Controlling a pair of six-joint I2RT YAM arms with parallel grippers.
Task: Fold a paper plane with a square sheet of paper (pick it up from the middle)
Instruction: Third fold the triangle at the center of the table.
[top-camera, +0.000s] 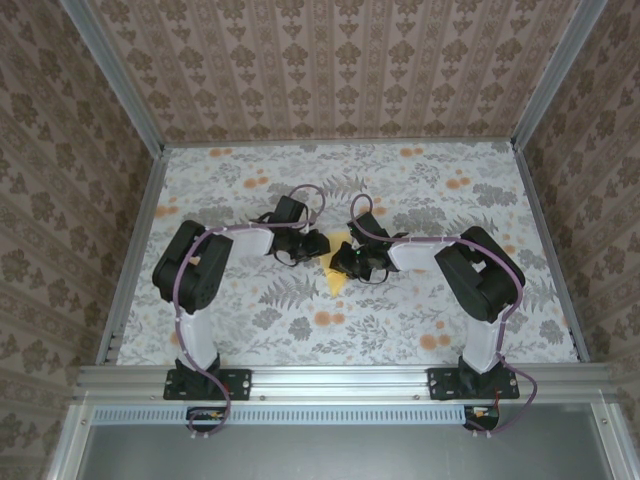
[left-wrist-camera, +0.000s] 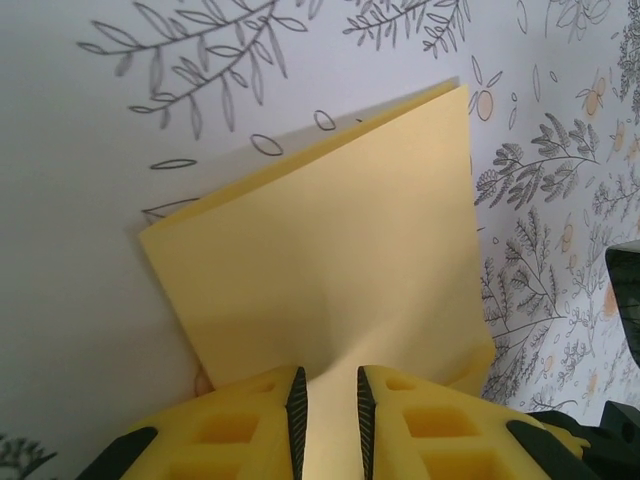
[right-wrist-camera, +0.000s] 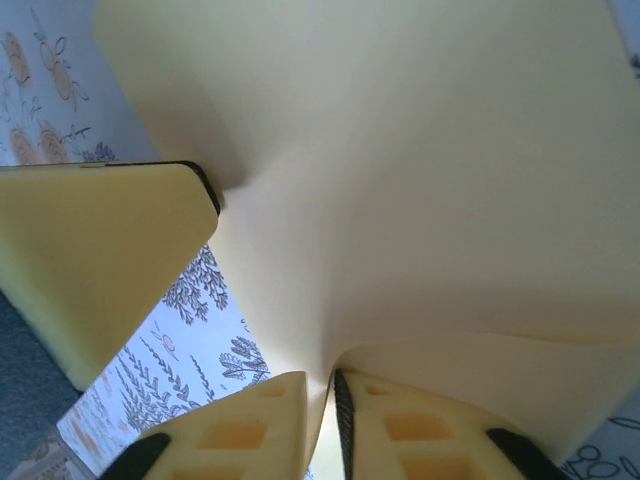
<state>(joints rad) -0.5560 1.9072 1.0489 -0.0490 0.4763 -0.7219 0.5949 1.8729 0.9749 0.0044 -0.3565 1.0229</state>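
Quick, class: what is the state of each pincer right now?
Left pincer: closed on the folded yellow paper sheet.
Right pincer: closed on the same sheet.

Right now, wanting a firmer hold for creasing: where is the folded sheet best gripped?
I'd pinch the square sheet of paper at its near edge, coming from the left arm's side: folded layers lie flat together there, as the left hand shows.

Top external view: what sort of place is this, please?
Probably a robot test booth: a left arm and a right arm bolted to a metal rail, a table under flower-printed cloth, and wallpapered panels in an aluminium frame closing it in.
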